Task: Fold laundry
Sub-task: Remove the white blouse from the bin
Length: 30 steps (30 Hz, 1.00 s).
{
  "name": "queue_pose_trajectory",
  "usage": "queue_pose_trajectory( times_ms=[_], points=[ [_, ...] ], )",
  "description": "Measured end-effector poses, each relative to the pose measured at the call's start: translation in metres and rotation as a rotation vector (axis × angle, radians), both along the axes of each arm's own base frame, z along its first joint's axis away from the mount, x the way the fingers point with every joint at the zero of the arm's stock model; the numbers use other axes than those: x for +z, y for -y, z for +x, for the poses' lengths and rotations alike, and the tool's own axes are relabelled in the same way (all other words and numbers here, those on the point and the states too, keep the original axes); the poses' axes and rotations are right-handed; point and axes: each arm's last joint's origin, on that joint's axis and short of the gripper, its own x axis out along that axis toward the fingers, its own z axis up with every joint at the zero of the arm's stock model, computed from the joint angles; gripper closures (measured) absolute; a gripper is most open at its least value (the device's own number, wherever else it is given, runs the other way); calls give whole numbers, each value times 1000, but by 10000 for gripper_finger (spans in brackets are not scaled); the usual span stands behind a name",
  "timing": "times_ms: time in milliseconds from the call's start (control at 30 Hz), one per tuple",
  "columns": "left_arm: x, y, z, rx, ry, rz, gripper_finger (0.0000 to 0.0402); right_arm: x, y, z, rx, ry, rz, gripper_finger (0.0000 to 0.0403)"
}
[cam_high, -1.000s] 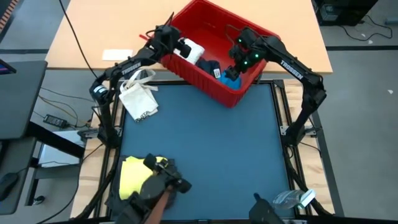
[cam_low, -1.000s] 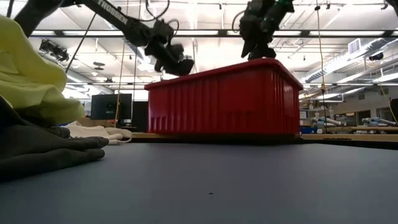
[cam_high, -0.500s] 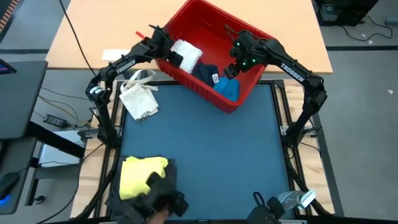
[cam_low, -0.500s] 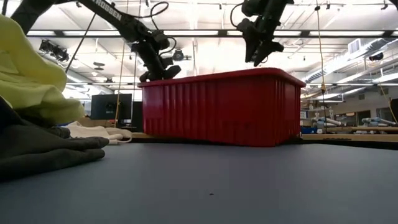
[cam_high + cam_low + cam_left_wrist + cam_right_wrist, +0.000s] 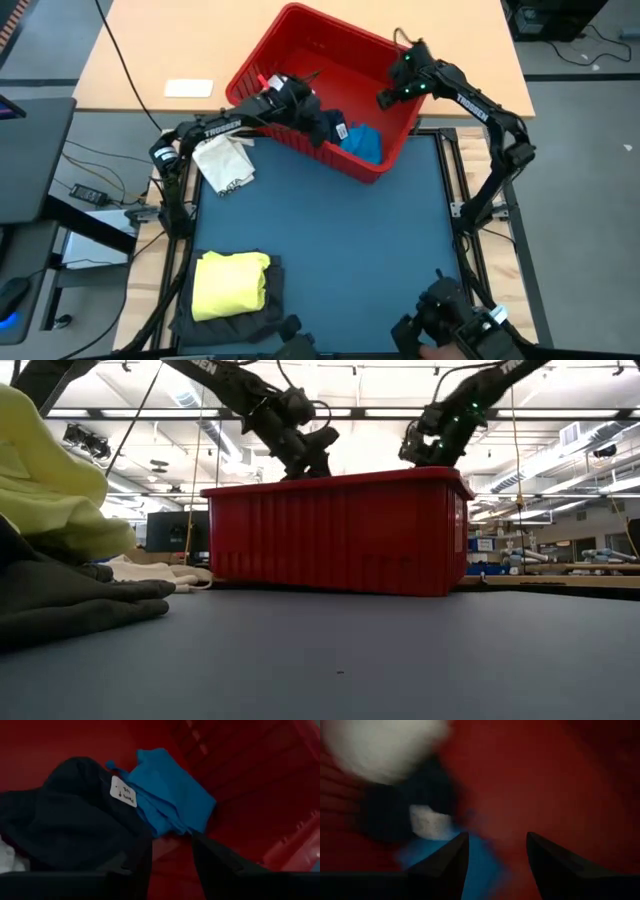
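The red basket (image 5: 300, 40) stands at the table's far edge. In it lie the dark navy garment (image 5: 65, 815) with a white label and, beside it, the small blue piece (image 5: 167, 795). A sliver of the white cloth (image 5: 7, 862) shows next to the navy garment. My left gripper (image 5: 172, 862) is open and reaches down into the basket (image 5: 300, 105), just over the navy garment's edge. My right gripper (image 5: 495, 855) is open above the basket's right part (image 5: 385, 98). The yellow T-shirt (image 5: 230, 283) lies folded on the dark grey garment (image 5: 235, 318) at the near left. My left gripper has one finger (image 5: 137, 865) right beside the navy garment's edge (image 5: 120, 845), coming slanting down from the table's left. I cannot tell whether it touches the cloth. Bare basket floor shows between the two fingers.
The small white bag with strap handles (image 5: 225, 160) lies at the far left of the blue mat (image 5: 350, 250), next to the basket. A person's dark-gloved hand (image 5: 450, 318) shows at the near right edge. A white card (image 5: 188, 88) lies on the wooden table beyond.
The basket has slid toward the table's left and near side and turned; its tipped side has settled flat. My left gripper has moved from the basket's left rim into the basket, over the navy garment. My right gripper has moved toward the far right. The gloved hand has left the yellow T-shirt.
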Motion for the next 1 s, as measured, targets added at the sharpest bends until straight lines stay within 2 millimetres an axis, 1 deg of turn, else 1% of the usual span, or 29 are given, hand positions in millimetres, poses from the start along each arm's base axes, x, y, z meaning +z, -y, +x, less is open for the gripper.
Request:
queue_pose_trajectory(
  times_ms=[33, 67, 133, 167, 233, 300, 400, 500, 600, 733, 800, 900, 1000],
  points=[
    [2, 1, 1, 4, 12, 4, 258, -4, 2, -1, 46, 70, 17, 199],
    [2, 1, 1, 8, 20, 6, 258, -11, 2, -1, 79, 85, 26, 199],
    [5, 1, 2, 10, 42, 19, 258, -27, 1, 2, 136, 70, 45, 199],
    [8, 1, 2, 11, 61, 37, 258, -31, -1, 5, 168, 54, 29, 199],
    [18, -2, 1, 8, 106, 91, 258, -31, -4, 10, 235, 39, -42, 199],
    [26, -7, 0, 8, 151, 145, 258, -36, -10, 15, 314, -6, -75, 199],
    [28, -17, -4, 43, 180, 171, 258, -42, -17, 23, 410, -74, -123, 199],
    [30, -26, -12, 90, 195, 159, 258, -40, -20, 29, 387, -136, -172, 199],
    [32, -33, -23, 128, 171, 148, 258, -37, -24, 30, 349, -160, -164, 201],
    [42, -40, -40, 172, 161, 168, 258, -20, -32, 30, 342, -88, -180, 208],
    [45, -44, -49, 188, 144, 178, 258, -17, -36, 30, 368, -54, -163, 211],
    [39, -53, -61, 207, 79, 156, 258, -9, -45, 28, 372, -12, -129, 213],
    [31, -59, -76, 240, -26, 137, 258, 3, -61, 24, 364, 32, -74, 218]
  ],
)
